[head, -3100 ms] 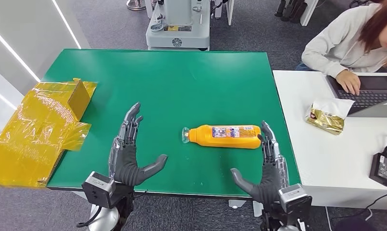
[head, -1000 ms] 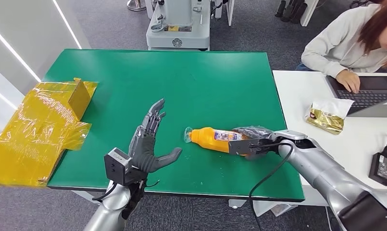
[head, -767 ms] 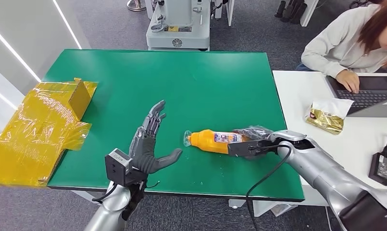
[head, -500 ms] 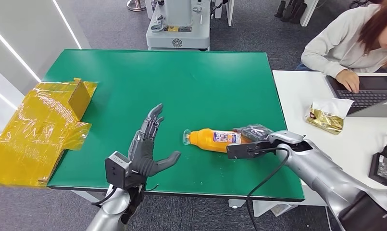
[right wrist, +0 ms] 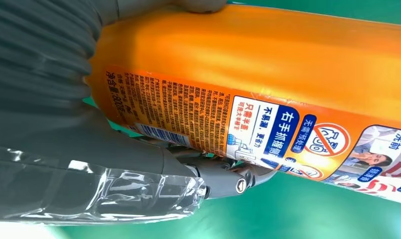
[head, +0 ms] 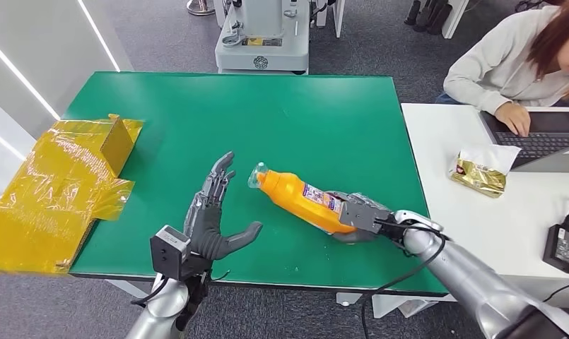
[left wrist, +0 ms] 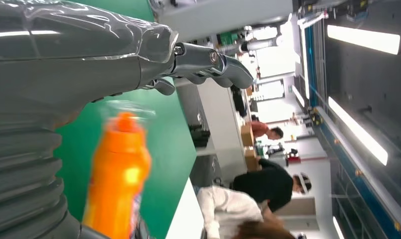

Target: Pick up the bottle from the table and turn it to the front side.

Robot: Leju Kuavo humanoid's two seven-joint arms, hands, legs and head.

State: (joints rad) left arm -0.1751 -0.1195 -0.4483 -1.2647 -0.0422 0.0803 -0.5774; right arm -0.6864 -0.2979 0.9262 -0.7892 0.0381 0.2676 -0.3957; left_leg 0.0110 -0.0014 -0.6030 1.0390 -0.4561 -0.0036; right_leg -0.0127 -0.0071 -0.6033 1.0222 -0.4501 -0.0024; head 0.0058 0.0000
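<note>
Green counter (head: 324, 120): carries the bottle and both robot hands; a yellow wrapped box (head: 55, 191) overlaps its left edge. White desk (head: 479, 233) butts against the right side; a person (head: 514, 63) sits there at a laptop (head: 543, 138), with a gold packet (head: 479, 173) and a black adapter (head: 562, 247) on the desk.

Bottle (head: 302, 201): orange, clear cap, lying at a slant over the near middle of the counter. Cap end points toward the far left, base end toward the near right. Cannot tell whether the cap end is off the surface.

Right robot hand (head: 359, 219): clenched around the base end of the bottle, fingers wrapped over and under it.

Left robot hand (head: 210, 219): released, holding nothing. Fingers straight and spread, thumb out to the side, palm turned toward the bottle. Near the cap, not touching.

Right wrist view: label with printed text and pictograms faces the camera; a finger (right wrist: 223, 181) presses on the label edge, green counter behind.

Left wrist view: bottle (left wrist: 116, 184) blurred, cap end toward the fingers; further people stand in the room beyond.
</note>
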